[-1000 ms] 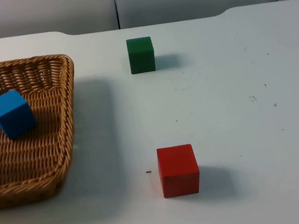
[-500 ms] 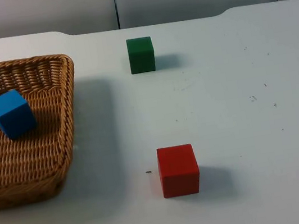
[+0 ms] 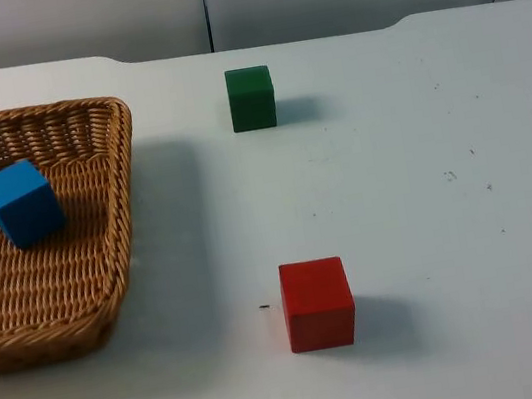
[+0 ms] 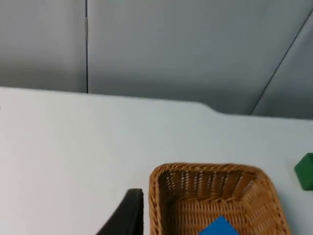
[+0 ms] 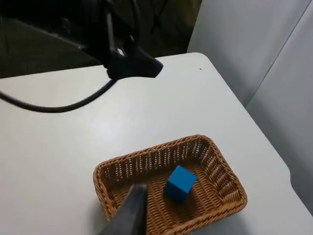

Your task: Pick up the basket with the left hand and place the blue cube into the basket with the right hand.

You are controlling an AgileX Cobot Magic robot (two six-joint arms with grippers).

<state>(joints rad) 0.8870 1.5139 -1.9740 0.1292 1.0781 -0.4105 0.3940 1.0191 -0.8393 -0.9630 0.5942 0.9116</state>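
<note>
A woven wicker basket [image 3: 127,166] rests on the white table at the left. The blue cube [image 3: 21,203] lies inside it, toward the back. In the left wrist view my left gripper [image 4: 128,218] is beside the basket's [image 4: 210,169] outer rim, apart from it, and a corner of the blue cube [image 4: 220,228] shows inside. In the right wrist view my right gripper [image 5: 131,210] hangs high above the near rim of the basket [image 5: 217,169], with the blue cube [image 5: 180,182] below it. Nothing is visibly held.
A green cube [image 3: 251,98] stands at the back middle of the table and also appears in the left wrist view [image 4: 305,171]. A red cube [image 3: 317,303] stands at the front middle. The left arm [image 5: 132,66] reaches over the table beyond the basket.
The basket and its shadow have not changed. The cubes have not moved.
</note>
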